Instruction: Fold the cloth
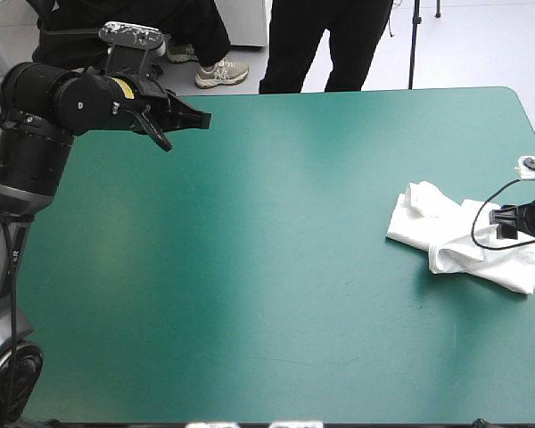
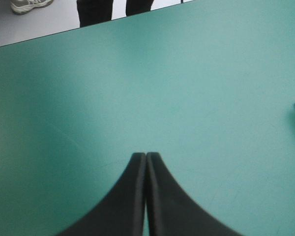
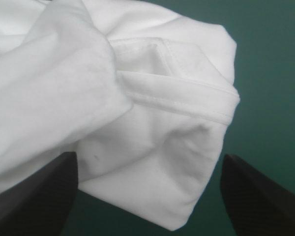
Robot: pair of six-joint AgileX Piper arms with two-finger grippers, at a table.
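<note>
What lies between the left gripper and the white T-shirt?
Only bare teal-green cover, as the high view shows, separates the left gripper from the T-shirt.

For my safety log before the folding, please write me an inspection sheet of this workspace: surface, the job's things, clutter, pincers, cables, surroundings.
Surface: teal-green cover, lying flat, no wrinkle seen.
Job's things: T-shirt, white, a crumpled heap near the table's right edge, not spread, not folded.
Clutter: nothing seen.
Grippers: left pincer shut and holding nothing, raised over the far left part of the table, away from the T-shirt. Right pincer open at the heap, a hemmed fold of cloth below its fingers, not yet clamped.
Cables: nothing seen but the robot's own.
Surroundings: people's legs and shoes just beyond the table's far edge.
</note>
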